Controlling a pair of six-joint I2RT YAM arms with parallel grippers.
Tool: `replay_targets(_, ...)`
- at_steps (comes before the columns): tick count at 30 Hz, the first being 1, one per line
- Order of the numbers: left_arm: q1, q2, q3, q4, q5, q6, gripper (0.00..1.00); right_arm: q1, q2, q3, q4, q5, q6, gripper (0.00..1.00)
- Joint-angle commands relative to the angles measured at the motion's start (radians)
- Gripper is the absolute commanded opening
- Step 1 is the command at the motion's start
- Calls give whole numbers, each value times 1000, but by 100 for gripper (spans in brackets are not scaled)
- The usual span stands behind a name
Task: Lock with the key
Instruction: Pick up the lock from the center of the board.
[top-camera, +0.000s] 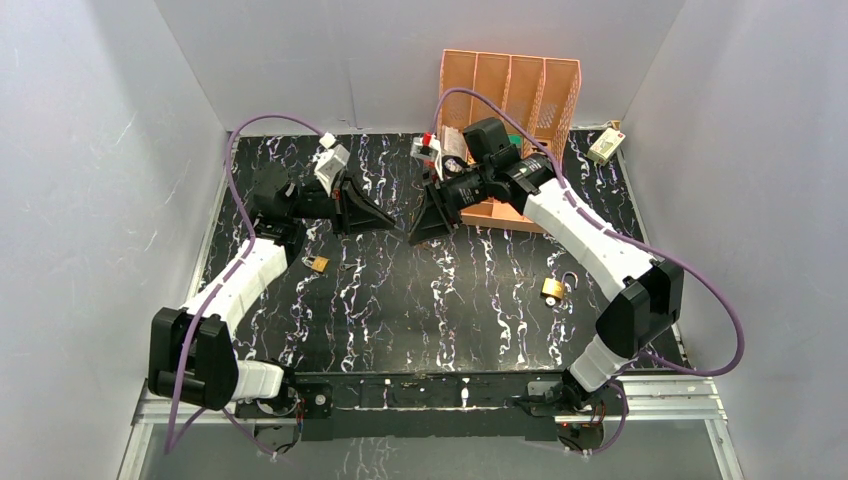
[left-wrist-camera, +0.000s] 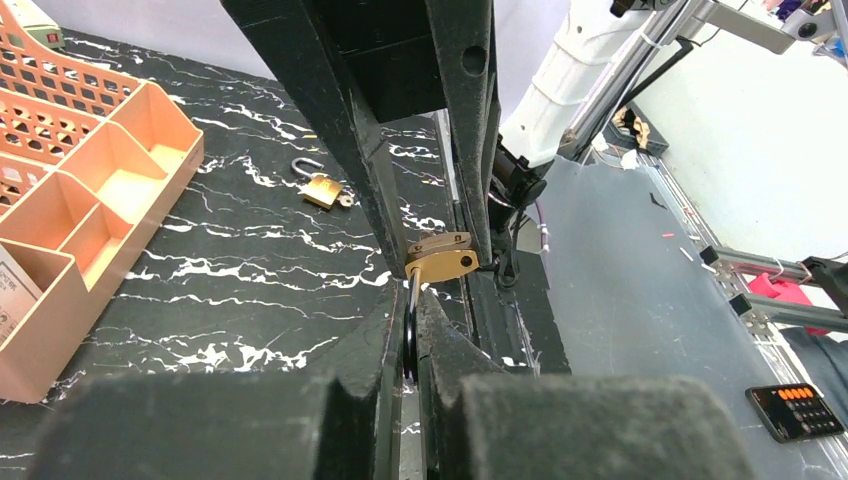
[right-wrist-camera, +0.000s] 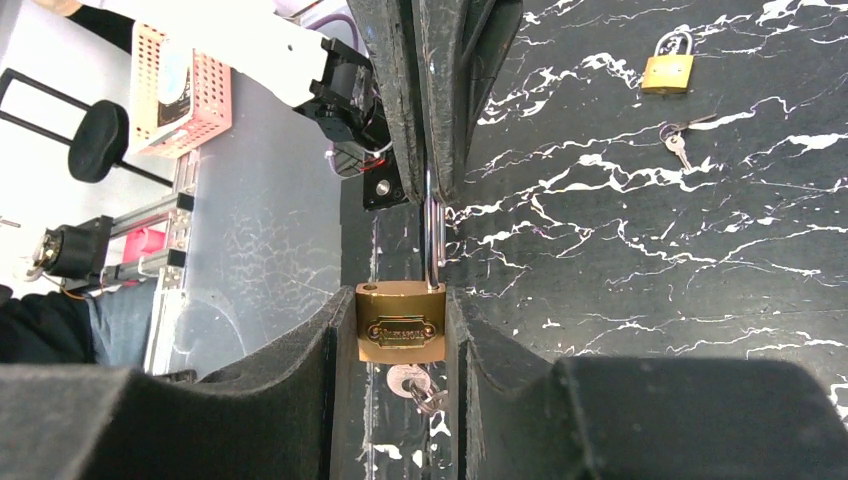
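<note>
A brass padlock (right-wrist-camera: 400, 322) hangs in mid-air between the two arms, above the middle of the table. My right gripper (right-wrist-camera: 400, 300) is shut on its body from both sides. A key (right-wrist-camera: 408, 380) sticks out of the padlock's underside. The steel shackle (right-wrist-camera: 432, 235) is raised, with one hole of the body showing bare. My left gripper (left-wrist-camera: 410, 300) is shut on that shackle, seen edge-on between its fingers, with the brass body (left-wrist-camera: 442, 262) just beyond. In the top view the left gripper (top-camera: 388, 224) and right gripper (top-camera: 415, 232) meet tip to tip.
An orange divided organizer (top-camera: 510, 80) stands at the back. A second padlock (top-camera: 317, 263) lies left of centre, with a loose key (right-wrist-camera: 678, 145) beside it. A third padlock (top-camera: 553, 288), shackle open, lies on the right. A white box (top-camera: 606, 145) sits at the back right.
</note>
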Motion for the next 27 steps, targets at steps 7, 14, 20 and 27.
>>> replay_targets(7,-8,-14,35,18,-1,-14,0,-3,-10,117,-18,54,-33,16)
replay_targets(14,-8,-35,64,18,-115,-3,0,-12,-90,135,43,173,-60,95)
replay_targets(20,-7,-60,47,105,-260,-41,0,-108,-321,-155,553,277,110,98)
replay_targets(27,-8,-69,21,343,-397,-201,0,-116,-504,-527,1117,251,147,98)
